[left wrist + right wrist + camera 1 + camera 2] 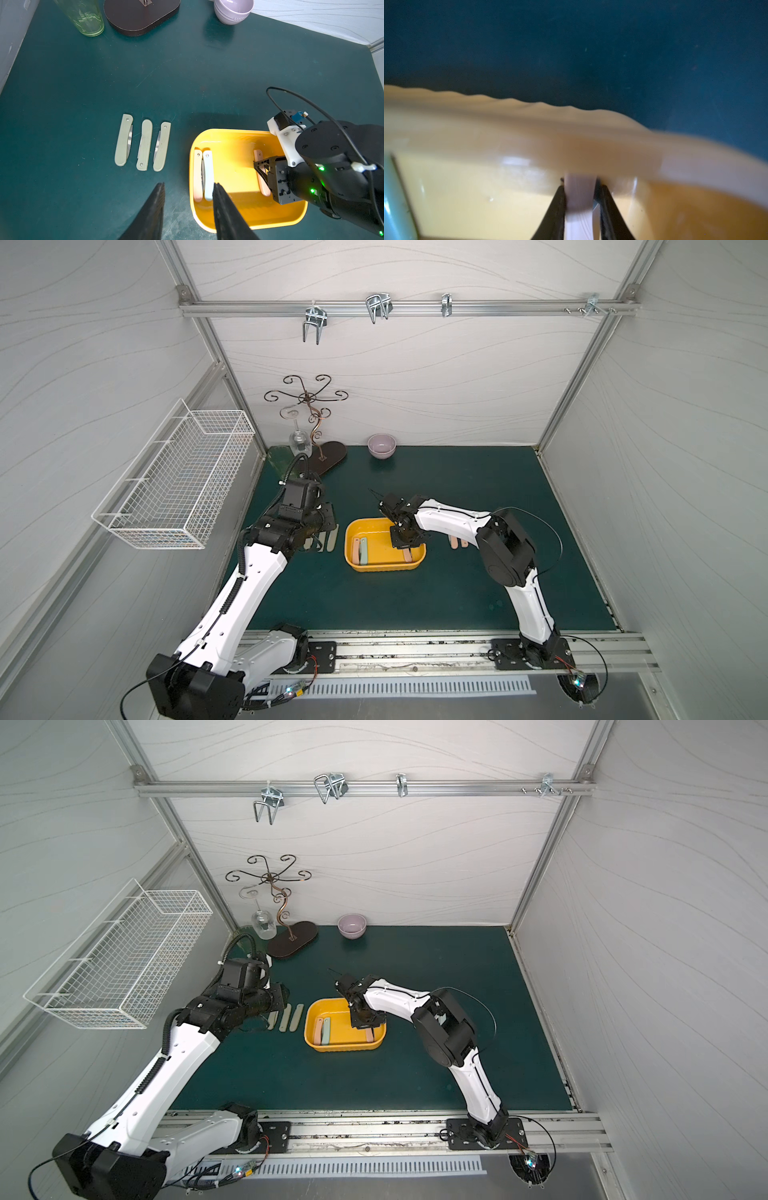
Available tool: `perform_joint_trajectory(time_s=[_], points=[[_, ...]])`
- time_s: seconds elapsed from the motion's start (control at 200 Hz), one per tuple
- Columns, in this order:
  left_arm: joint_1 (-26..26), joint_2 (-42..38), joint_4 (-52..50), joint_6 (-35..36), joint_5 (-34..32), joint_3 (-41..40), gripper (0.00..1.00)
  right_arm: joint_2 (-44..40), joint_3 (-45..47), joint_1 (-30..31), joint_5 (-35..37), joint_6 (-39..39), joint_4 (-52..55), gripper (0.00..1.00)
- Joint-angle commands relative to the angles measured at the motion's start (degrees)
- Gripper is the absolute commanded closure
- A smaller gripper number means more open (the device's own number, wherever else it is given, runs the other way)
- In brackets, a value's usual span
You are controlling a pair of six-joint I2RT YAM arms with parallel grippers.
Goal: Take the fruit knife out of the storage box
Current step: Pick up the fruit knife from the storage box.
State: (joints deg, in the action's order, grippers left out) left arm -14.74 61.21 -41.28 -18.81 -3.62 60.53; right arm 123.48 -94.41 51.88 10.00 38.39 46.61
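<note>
fruit knife (579, 209), pink-handled, sits inside the storage box (384, 567), at the box's right end in both top views, near frame centre. right gripper (580, 187) reaches into the box, its fingers pressed on both sides of the handle. left gripper (189, 185) hangs left of the box, jaws parted, holding nothing.
</note>
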Motion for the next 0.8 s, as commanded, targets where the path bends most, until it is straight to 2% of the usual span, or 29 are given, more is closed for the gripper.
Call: perform_joint_trajectory(time_s=[0.0, 0.305, 0.795], points=[[-0.2, 0.0, 2.8, -0.4, 0.8, 0.0, 0.59, -0.9, 1.3, -0.2, -0.4, -1.6, 1.6, 0.88], [-0.2, 0.1, 3.1, -0.3, 1.3, 0.0, 0.59, -2.4, 0.4, -0.1, 0.8, -4.0, 1.3, 1.0], [-0.2, 0.6, 3.4, -0.5, 1.7, 0.0, 0.59, -5.3, -3.7, 0.9, 3.0, -8.4, 1.8, 1.0]])
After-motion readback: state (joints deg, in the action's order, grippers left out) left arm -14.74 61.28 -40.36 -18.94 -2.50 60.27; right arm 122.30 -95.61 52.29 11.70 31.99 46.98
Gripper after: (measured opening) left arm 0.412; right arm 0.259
